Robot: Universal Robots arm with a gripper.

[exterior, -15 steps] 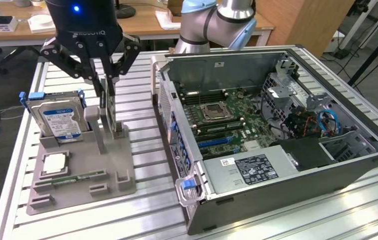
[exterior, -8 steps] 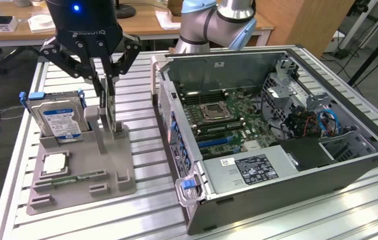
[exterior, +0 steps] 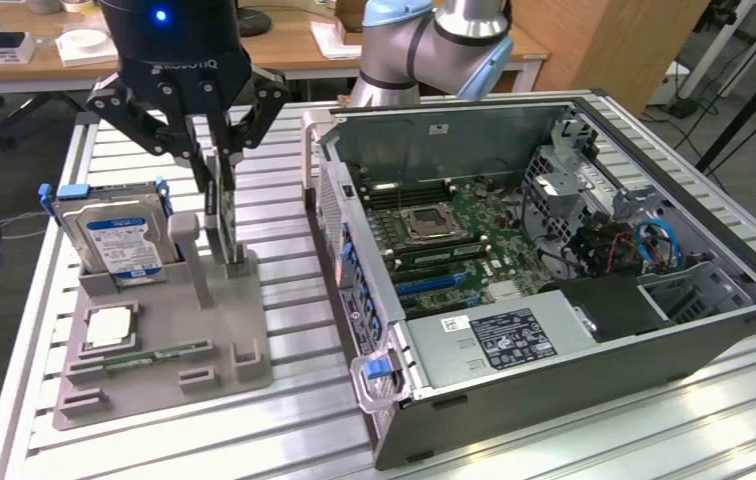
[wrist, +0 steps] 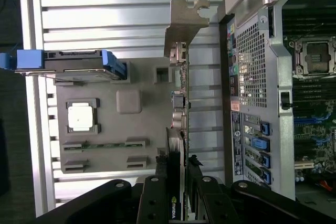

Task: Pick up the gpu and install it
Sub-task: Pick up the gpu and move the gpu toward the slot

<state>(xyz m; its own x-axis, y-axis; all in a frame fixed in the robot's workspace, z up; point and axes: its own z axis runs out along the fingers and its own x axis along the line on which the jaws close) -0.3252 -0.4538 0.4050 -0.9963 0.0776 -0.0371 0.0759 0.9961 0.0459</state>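
Note:
The gpu (exterior: 226, 235) stands on edge as a dark slab in a slot of the grey holder tray (exterior: 238, 300). In the wrist view the gpu (wrist: 179, 108) runs edge-on away from the camera, ending in its silver bracket (wrist: 185, 22). My gripper (exterior: 221, 178) hangs straight above the card, with one black finger against each face of its upper edge. The wrist view shows the same gripper (wrist: 178, 195) closed around the card's near end, and the fingers (wrist: 155, 200) press its side. The card's lower edge still looks seated in the holder.
On the tray also sit a hard drive (exterior: 118, 235) with blue rails, a processor chip (exterior: 109, 327) and a memory stick (exterior: 151, 356). The open computer case (exterior: 392, 400) lies to the exterior view's right, its motherboard (exterior: 465, 245) exposed. The case's rear wall (wrist: 252, 77) is close beside the card.

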